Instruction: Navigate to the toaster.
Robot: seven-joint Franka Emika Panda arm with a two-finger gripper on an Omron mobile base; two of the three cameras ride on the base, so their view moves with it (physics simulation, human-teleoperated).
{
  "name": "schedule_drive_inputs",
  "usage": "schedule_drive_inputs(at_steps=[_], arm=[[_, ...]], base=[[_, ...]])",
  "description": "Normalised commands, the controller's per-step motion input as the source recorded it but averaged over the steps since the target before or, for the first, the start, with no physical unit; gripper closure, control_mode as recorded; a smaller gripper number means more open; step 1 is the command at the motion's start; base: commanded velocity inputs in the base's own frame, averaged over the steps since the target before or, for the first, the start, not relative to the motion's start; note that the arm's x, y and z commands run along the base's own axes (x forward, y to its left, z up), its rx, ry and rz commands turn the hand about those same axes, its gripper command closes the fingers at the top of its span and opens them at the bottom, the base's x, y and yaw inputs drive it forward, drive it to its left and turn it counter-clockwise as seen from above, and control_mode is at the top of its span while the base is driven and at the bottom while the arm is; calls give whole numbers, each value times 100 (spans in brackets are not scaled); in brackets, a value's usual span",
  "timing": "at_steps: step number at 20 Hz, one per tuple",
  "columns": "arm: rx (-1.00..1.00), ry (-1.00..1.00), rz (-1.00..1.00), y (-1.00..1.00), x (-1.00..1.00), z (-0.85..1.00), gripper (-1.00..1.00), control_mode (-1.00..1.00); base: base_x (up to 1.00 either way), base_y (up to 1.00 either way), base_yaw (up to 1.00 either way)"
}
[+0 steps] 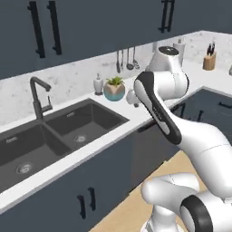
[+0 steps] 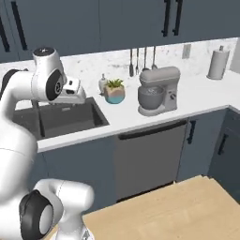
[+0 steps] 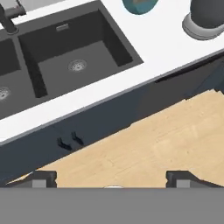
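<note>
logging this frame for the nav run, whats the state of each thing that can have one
gripper: jaws open, holding nothing, above the wood floor
faucet: no water running
sink: both basins hold nothing
cabinet doors under sink: closed
dishwasher: door closed
stand mixer: upright, head down over its bowl
potted plant: upright
paper towel roll: upright
knife block: upright, knives in it

The light is even and soft, without one clear source. The white speckled stone counter (image 2: 197, 101) is bright, almost washed out, and the dark double sink basin (image 1: 68, 131) set into it shows only weak shading on its walls. The grey stand mixer (image 2: 157, 90) on that counter throws a faint shadow. All pictures are slightly blurred, with soft, blocky edges.
</note>
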Motion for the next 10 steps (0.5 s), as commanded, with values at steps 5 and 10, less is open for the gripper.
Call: schedule_drive_inputs(at_steps=[5,10], arm=[[0,0,0,0,0,0,-100,100],[0,0,0,0,0,0,-100,100]], base=[[0,11,-98],[0,12,-97]])
